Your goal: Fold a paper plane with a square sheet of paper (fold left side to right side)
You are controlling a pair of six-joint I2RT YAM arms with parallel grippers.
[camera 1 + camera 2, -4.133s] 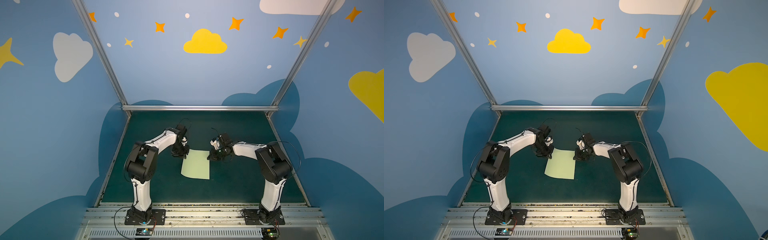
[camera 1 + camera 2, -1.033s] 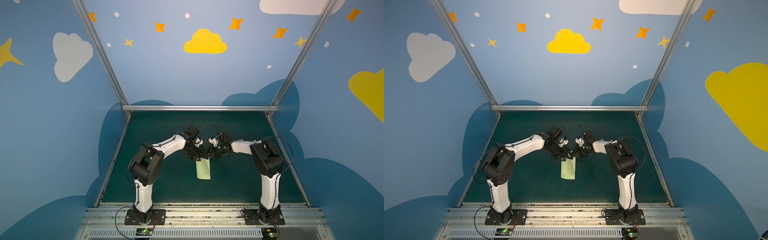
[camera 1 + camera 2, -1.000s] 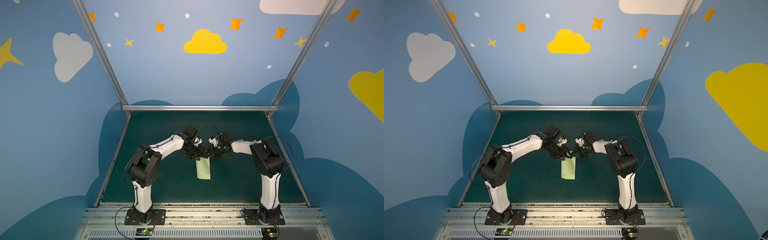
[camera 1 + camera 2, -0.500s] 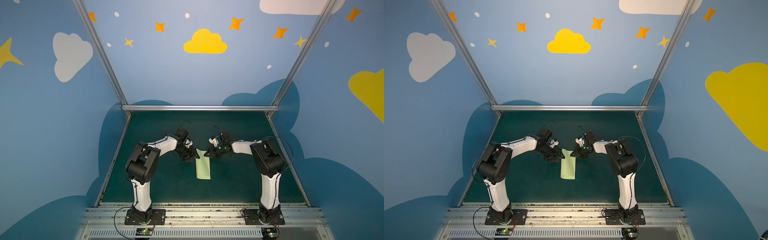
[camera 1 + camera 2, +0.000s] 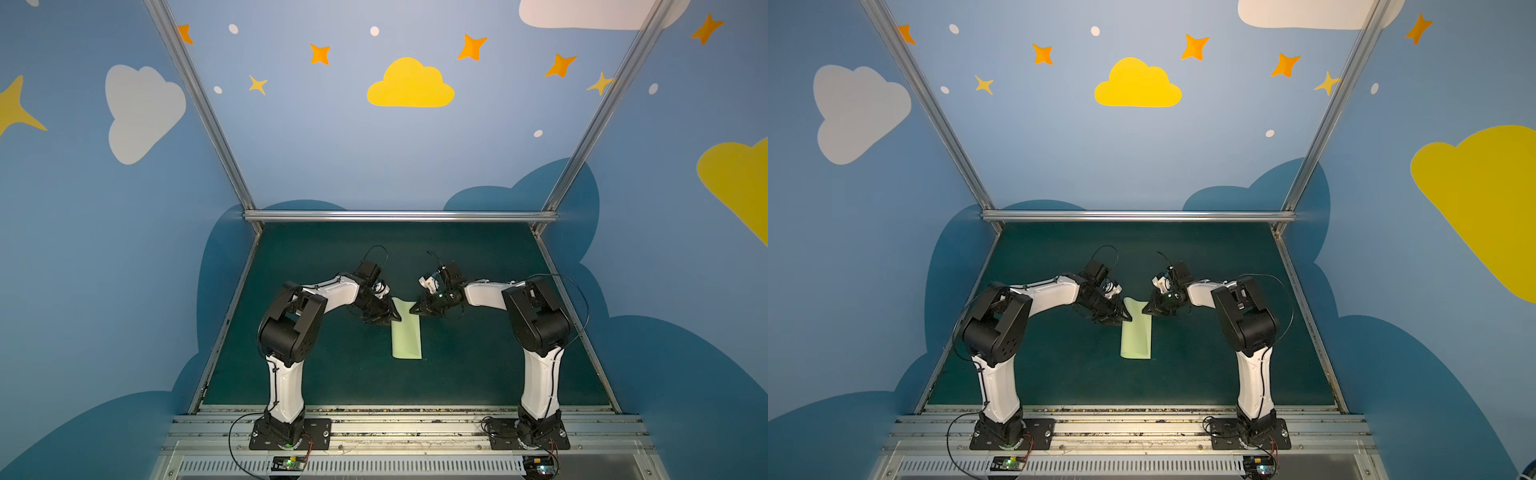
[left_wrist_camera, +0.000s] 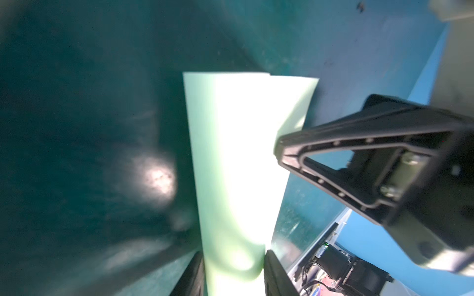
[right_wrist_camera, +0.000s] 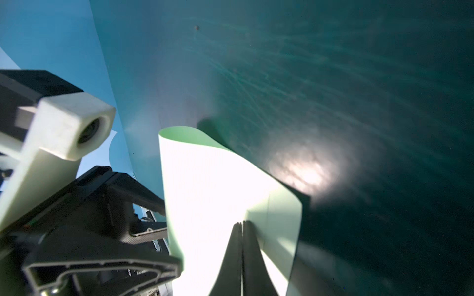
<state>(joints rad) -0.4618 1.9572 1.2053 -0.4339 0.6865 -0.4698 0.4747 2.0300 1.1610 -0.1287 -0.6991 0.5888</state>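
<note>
On mat (image 5: 332,374), paper sheet (image 5: 406,336) lengthwise near-to-far; left hand (image 5: 395,319) parted astride far end, right hand (image 5: 412,310) clenched.

Both top views: bright, even light on the walls (image 5: 374,158), the mat (image 5: 478,374) at 6 o'clock darker, everything sharp. The wide lens splays the frame posts (image 5: 199,104) toward 11 and 1 o'clock. Wrist views: paper (image 7: 210,194) blown out white, a glare patch (image 6: 159,179) on the mat beside it, and the left wrist view is smeared soft.
</note>
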